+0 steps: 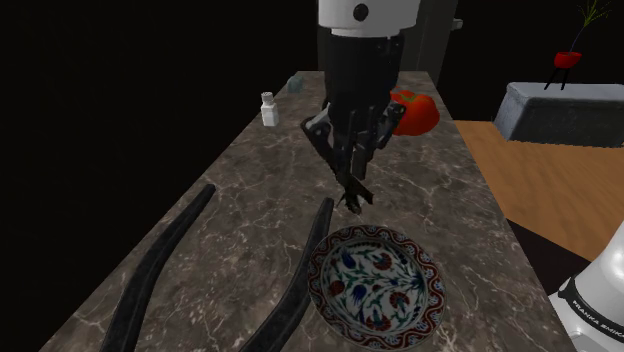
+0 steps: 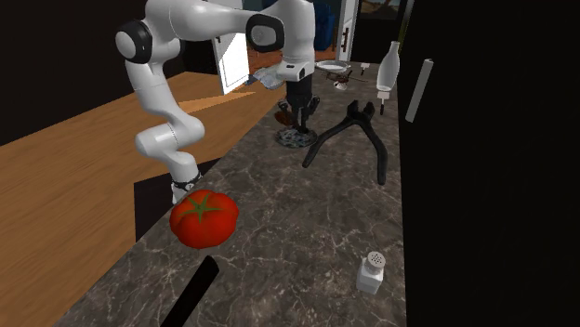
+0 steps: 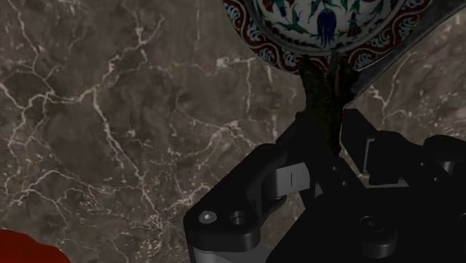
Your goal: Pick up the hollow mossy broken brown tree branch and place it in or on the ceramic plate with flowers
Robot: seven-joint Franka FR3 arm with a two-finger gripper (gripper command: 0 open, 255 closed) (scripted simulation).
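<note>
My black gripper (image 1: pixel 352 172) hangs above the marble counter, shut on a small dark brown branch piece (image 1: pixel 356 196) that points down from its fingers. In the wrist view the rough, dark branch (image 3: pixel 322 93) is clasped between the fingers and its free end reaches over the plate's rim. The flowered plate (image 1: pixel 432 290), with a red and blue pattern, lies flat on the counter just beyond the branch tip, toward the shoulder view's lower edge. From the second exterior view the gripper (image 2: pixel 299 111) hovers right above the plate (image 2: pixel 288 141).
A large black forked object with two long arms (image 1: pixel 165 262) (image 2: pixel 353 130) lies beside the plate. A red tomato (image 1: pixel 418 112) (image 2: pixel 203 218) and a white shaker (image 1: pixel 268 108) (image 2: pixel 372 272) sit further along the counter. A pale bottle (image 2: pixel 388 70) stands beyond the fork.
</note>
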